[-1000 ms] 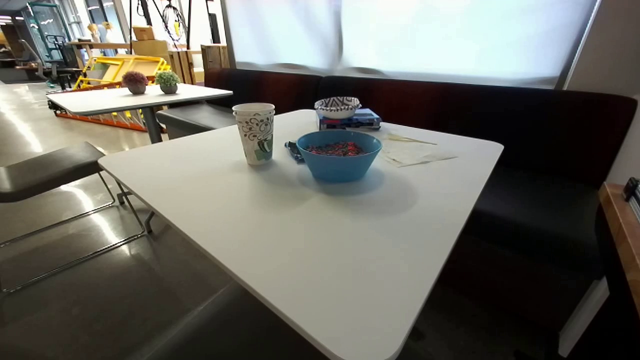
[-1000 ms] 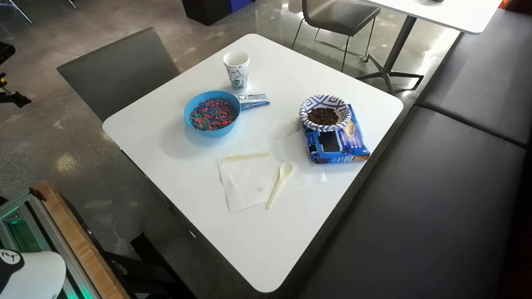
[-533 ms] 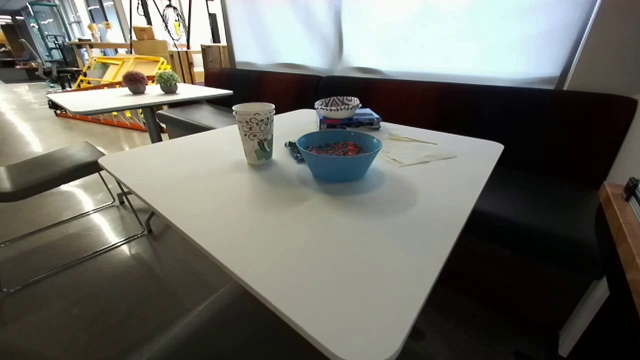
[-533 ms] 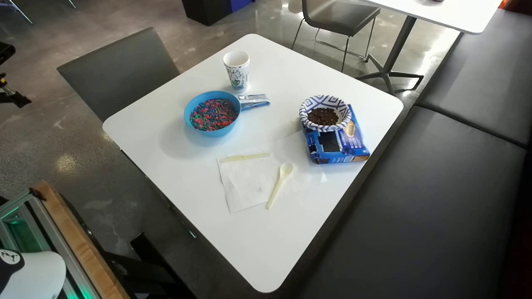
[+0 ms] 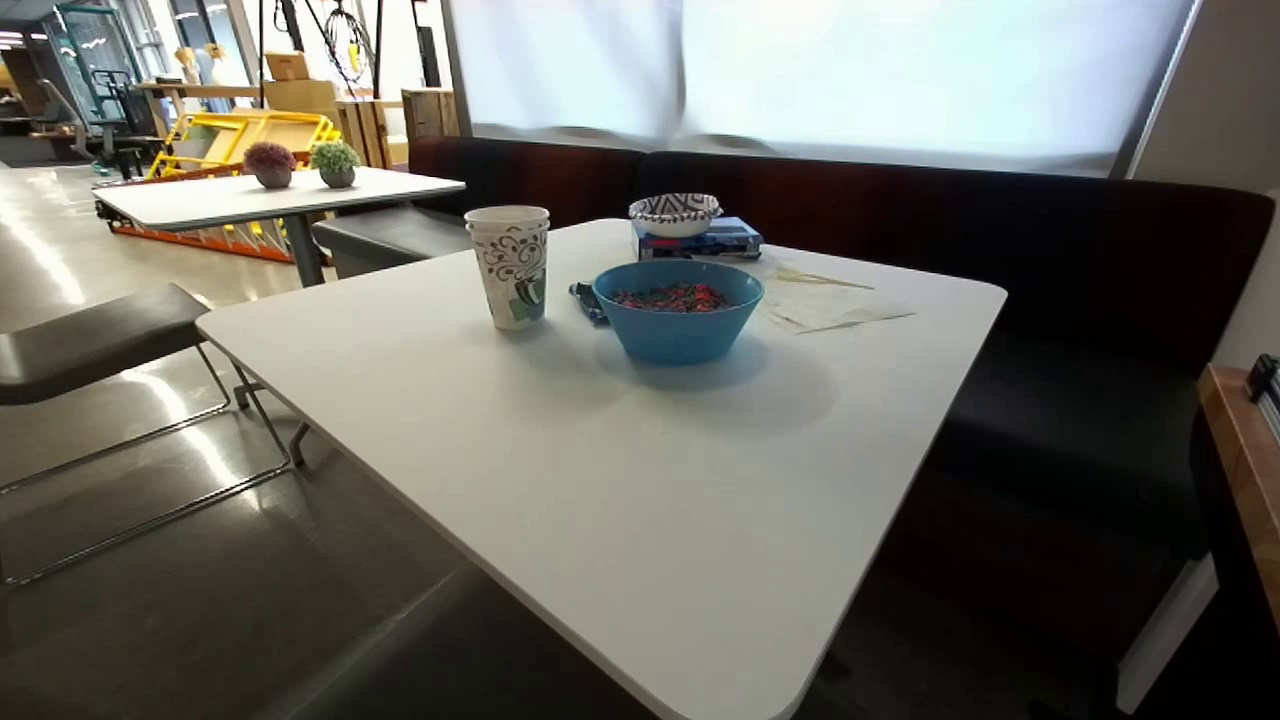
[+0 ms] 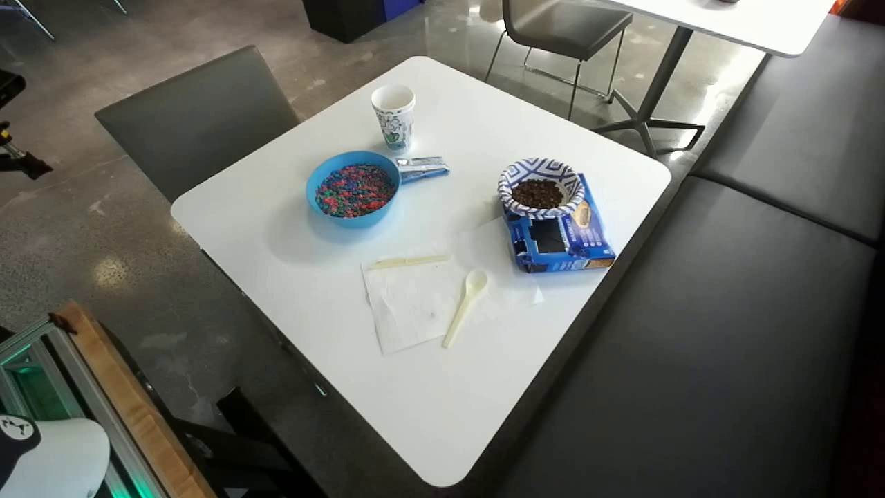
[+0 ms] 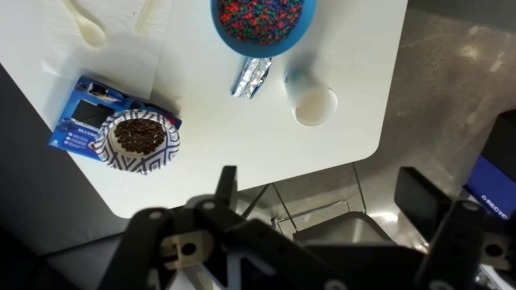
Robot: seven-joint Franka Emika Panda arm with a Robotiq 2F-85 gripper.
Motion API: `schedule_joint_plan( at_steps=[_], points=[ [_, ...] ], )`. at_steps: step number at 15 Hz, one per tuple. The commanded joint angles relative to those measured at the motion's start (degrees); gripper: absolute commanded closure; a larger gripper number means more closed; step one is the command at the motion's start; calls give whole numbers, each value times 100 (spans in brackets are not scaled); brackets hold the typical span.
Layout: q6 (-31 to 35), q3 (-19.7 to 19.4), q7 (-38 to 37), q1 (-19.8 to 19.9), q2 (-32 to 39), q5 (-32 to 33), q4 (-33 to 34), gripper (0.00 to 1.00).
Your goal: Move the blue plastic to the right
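The blue plastic is a small, flat blue and silver wrapper (image 6: 425,168) lying on the white table against the blue bowl's side. It shows partly behind the bowl in an exterior view (image 5: 588,304), and beside the bowl's rim in the wrist view (image 7: 252,78). My gripper (image 7: 318,182) is open, with its two black fingers wide apart and nothing between them. It hangs above the table, past one edge in the wrist view, apart from the wrapper. The gripper is out of frame in both exterior views.
The blue bowl (image 6: 353,222) holds small coloured pieces. A patterned paper cup (image 6: 395,124) stands close to bowl and wrapper. A patterned paper bowl (image 6: 541,166) of brown pieces rests on a blue box (image 6: 574,264). A napkin (image 6: 404,315), spoon (image 6: 464,304) and knife (image 6: 409,261) lie nearby.
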State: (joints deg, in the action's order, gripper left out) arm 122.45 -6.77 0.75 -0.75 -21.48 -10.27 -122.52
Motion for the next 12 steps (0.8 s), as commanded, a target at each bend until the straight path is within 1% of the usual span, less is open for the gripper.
schedule_joint_plan(
  at_steps=[1, 4, 5, 8, 12],
  points=[
    [340, 91, -64, 111, 1019, -34, 533, 0],
    [711, 129, 28, 159, 1724, 136, 753, 0],
    [936, 117, 70, 176, 1939, 119, 809, 0],
    [1433, 102, 217, 245, 2512, -134, 1045, 0],
    [1949, 207, -77, 316, 3167, -312, 1343, 0]
  ],
)
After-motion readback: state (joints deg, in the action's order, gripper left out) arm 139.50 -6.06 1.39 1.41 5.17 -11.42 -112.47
